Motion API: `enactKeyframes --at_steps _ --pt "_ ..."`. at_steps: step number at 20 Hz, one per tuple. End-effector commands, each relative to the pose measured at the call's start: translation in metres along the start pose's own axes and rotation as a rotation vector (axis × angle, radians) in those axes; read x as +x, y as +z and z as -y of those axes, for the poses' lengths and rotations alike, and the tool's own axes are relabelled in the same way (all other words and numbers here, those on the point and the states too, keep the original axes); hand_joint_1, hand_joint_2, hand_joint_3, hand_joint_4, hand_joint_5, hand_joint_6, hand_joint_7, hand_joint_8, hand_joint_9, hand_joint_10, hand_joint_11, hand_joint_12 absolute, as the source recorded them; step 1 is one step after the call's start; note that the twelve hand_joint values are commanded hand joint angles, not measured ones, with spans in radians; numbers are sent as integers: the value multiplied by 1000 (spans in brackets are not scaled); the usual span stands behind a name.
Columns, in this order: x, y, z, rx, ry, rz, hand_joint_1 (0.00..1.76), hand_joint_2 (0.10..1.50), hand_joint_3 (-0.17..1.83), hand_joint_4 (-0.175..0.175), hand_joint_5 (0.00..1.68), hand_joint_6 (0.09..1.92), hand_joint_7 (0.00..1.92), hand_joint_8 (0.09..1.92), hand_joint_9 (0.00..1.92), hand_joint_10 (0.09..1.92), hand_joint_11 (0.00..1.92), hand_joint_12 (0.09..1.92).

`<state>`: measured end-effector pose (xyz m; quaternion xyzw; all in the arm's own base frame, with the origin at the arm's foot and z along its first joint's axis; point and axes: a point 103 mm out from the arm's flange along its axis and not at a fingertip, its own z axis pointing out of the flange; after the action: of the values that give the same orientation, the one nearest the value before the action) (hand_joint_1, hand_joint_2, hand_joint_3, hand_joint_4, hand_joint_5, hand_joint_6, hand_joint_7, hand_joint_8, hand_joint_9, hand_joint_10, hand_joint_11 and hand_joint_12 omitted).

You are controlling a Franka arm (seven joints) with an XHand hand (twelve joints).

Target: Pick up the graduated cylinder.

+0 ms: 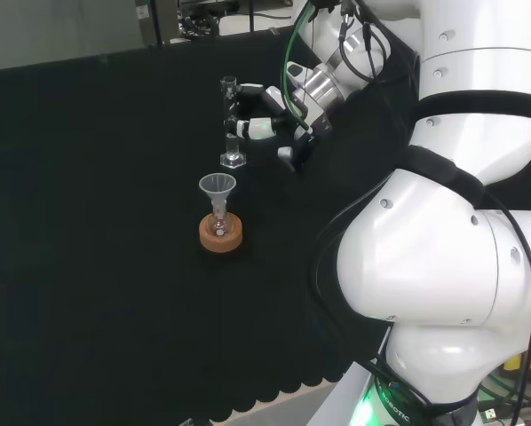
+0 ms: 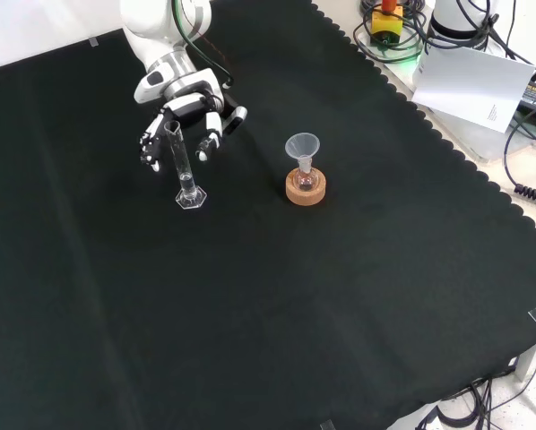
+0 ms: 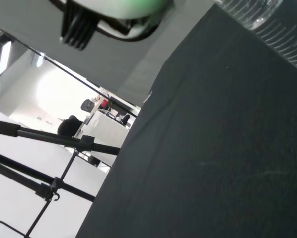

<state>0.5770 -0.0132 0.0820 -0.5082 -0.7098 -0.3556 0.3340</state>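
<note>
A: So, how is the hand [image 2: 180, 115] posed?

B: In the front view it comes down from the top of the cloth [image 2: 268, 296], palm toward the graduated cylinder [image 2: 185, 167], fingers [image 2: 209, 144] spread and only gently bent, pointing down toward six o'clock. They stand on either side of the tube's upper part.

A: Has it closed on the tube?

B: Not plainly. The head view shows the hand [image 1: 279, 120] at the cylinder's [image 1: 231, 124] three o'clock, fingertips just beside the glass; whether any touches it cannot be told. The fingers look relaxed and no grip shows.

A: And the cylinder itself?

B: It stands upright on its flat base, long axis vertical, mouth up. In the front view it leans slightly, its top toward eleven o'clock.

A: Where is it relative to the other ware?

B: In the front view it sits at nine o'clock from the cork ring [image 2: 305, 189], which carries a small flask [image 2: 304, 178] with a funnel [image 2: 302, 146] in its neck. The two are near but apart.
</note>
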Motion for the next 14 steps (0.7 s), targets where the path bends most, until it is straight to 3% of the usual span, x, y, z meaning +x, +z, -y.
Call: enactKeyframes --at_steps 1,5,14 --pt "-2 4 -1 -19 -1 -29 1035 636 649 -39 665 191 542 598 755 487 436 1227" --pt "-4 5 -2 -15 -1 -40 1044 647 653 -37 641 356 583 579 813 426 494 1194" --pt "-4 9 -3 -36 5 -68 1049 687 648 -26 628 517 579 592 859 398 598 1151"
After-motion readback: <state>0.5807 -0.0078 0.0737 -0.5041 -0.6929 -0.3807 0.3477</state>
